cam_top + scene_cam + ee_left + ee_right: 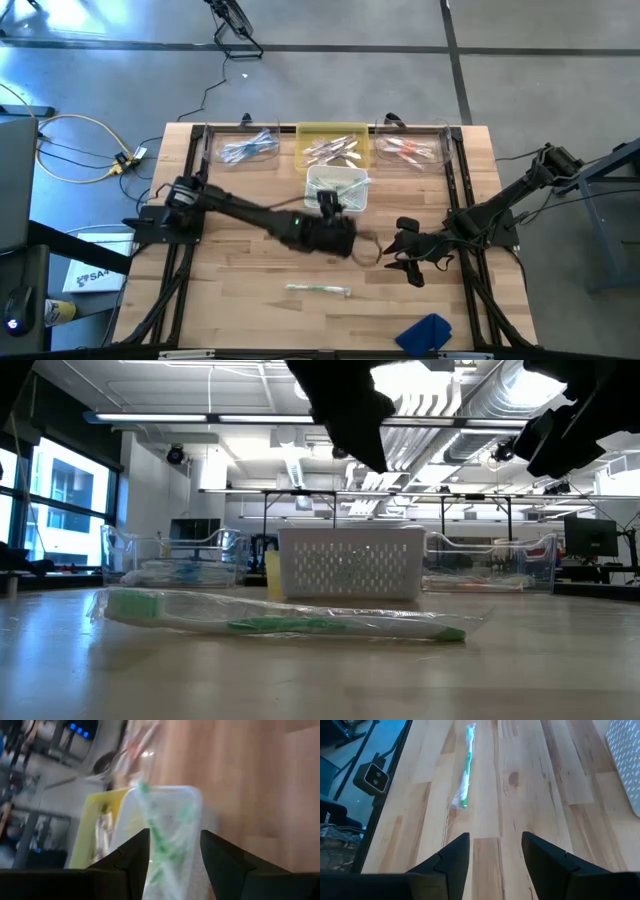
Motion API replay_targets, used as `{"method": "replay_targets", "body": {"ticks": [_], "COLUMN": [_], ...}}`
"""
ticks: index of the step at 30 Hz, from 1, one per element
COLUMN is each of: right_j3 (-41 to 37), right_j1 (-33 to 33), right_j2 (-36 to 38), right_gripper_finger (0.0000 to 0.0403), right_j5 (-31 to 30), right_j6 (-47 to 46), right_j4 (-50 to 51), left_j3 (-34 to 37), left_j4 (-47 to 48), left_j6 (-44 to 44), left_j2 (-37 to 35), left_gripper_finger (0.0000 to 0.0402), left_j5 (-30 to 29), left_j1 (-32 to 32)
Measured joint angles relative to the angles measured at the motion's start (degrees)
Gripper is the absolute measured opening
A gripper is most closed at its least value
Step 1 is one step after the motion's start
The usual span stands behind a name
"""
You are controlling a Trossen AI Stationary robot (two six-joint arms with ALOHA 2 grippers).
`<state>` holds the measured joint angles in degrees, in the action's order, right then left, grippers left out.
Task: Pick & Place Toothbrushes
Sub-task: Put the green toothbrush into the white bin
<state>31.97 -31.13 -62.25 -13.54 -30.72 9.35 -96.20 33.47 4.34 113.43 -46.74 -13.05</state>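
- Left gripper (330, 207) hangs with fingers apart over the white basket (352, 181), holding nothing I can see.
- Wrapped green toothbrush (317, 289) lies crosswise on the near table.
- Right gripper (400, 250), jaws parted and empty, looks nearer.

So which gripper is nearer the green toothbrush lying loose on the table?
Roughly even, the right slightly nearer. Left gripper hangs open over the white basket, beyond the toothbrush; right gripper is open, off to its right.
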Motion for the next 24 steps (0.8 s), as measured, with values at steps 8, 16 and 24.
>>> {"method": "replay_targets", "body": {"ticks": [8,16,24], "right_j3": [0.00,0.00,0.00], "right_j1": [0.02,0.00,0.01], "right_j2": [0.00,0.00,-0.01], "right_gripper_finger": [0.0174,0.0174,0.0174], "right_j5": [-0.04,-0.04,-0.04], "right_j6": [-1.20,-1.20,-1.20], "right_j4": [-0.16,-0.16,-0.14], "left_j3": [0.00,0.00,0.00], "left_j4": [-0.02,-0.39,-0.43], "left_j6": [6.82,13.92,18.33], "left_j2": [0.00,0.00,0.00], "left_gripper_finger": [0.0168,0.0168,0.0168], "left_j5": [1.66,5.21,12.05], "left_j1": [-9.60,-14.52,-15.13]}}
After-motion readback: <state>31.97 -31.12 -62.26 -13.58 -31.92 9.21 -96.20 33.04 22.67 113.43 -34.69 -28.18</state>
